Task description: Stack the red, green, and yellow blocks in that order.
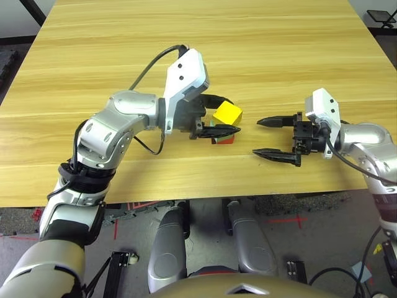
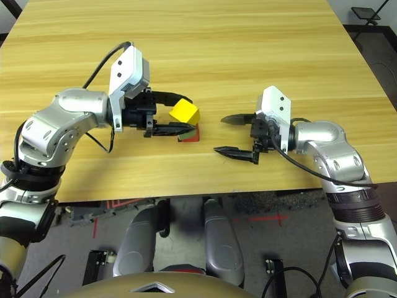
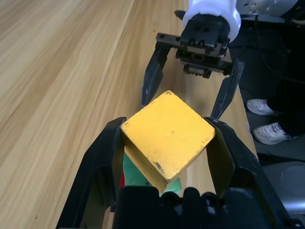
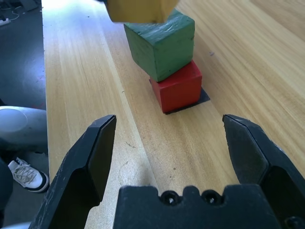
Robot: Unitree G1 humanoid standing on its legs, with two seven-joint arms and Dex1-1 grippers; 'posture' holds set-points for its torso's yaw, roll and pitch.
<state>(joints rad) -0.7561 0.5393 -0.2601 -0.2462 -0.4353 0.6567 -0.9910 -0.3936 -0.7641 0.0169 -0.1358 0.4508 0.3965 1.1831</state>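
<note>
My left gripper (image 1: pixel 233 115) is shut on the yellow block (image 1: pixel 227 113), which is turned cornerwise between the fingers. It holds the yellow block (image 4: pixel 138 9) right over the green block (image 4: pixel 162 45); I cannot tell whether the two touch. The green block rests, slightly twisted, on the red block (image 4: pixel 177 90). The red block stands on a flat black patch (image 4: pixel 202 98) near the table's front edge. My right gripper (image 1: pixel 257 136) hovers open a short way to the right of the stack, fingers pointing at it, with nothing between them.
The wooden table (image 1: pixel 186 37) stretches wide and bare behind the stack. Its front edge runs close under both grippers. A person's white shoes (image 3: pixel 267 131) stand on the floor beyond the table's edge.
</note>
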